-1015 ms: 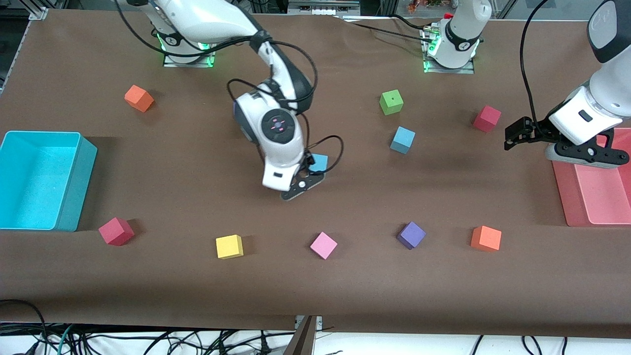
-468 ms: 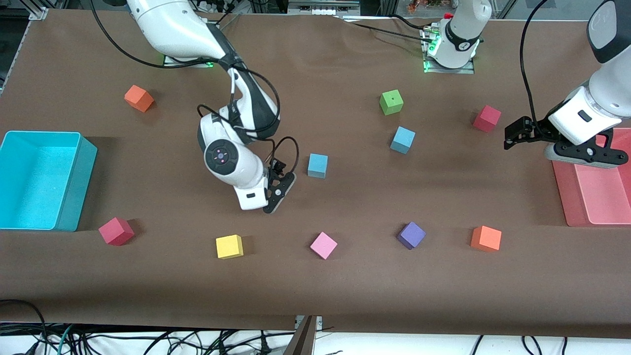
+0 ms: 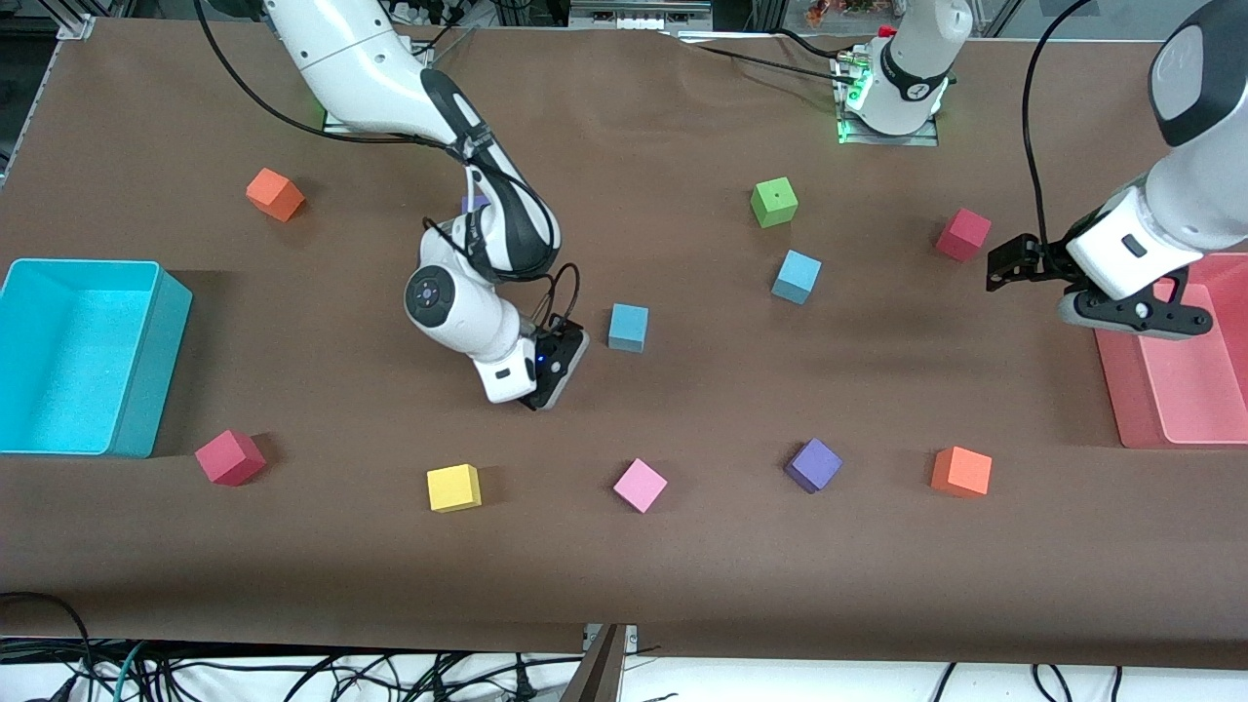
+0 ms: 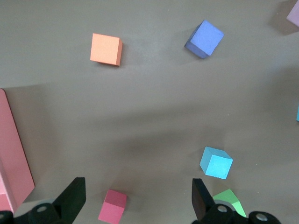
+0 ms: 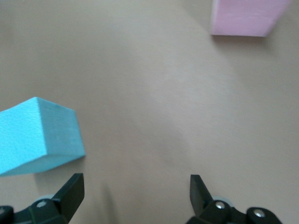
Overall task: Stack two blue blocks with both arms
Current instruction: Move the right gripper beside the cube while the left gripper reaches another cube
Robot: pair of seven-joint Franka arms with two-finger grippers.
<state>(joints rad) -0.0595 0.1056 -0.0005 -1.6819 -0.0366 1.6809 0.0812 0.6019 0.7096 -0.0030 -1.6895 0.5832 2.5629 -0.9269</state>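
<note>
One blue block [image 3: 629, 327] sits mid-table. It also shows in the right wrist view [image 5: 39, 135]. The second blue block [image 3: 797, 276] lies toward the left arm's end, close to a green cube [image 3: 774, 202], and shows in the left wrist view [image 4: 216, 163]. My right gripper [image 3: 556, 364] is low over bare table beside the first blue block, on the side toward the right arm's end. In its wrist view it [image 5: 137, 184] is open and empty. My left gripper [image 3: 1010, 263] hangs open and empty [image 4: 138, 186] over the table beside a red cube [image 4: 112, 206].
Nearer the camera lie a red cube [image 3: 230, 456], a yellow cube [image 3: 453, 487], a pink cube [image 3: 640, 485], a purple cube [image 3: 813, 464] and an orange cube [image 3: 961, 471]. Another orange cube [image 3: 275, 193] lies farther back. A cyan bin [image 3: 146, 361] and a pink tray [image 3: 1121, 390] stand at the table's ends.
My right gripper left the blue block, swung toward the right arm's end, then came back a little toward the block. My left arm shifted slightly toward the middle.
</note>
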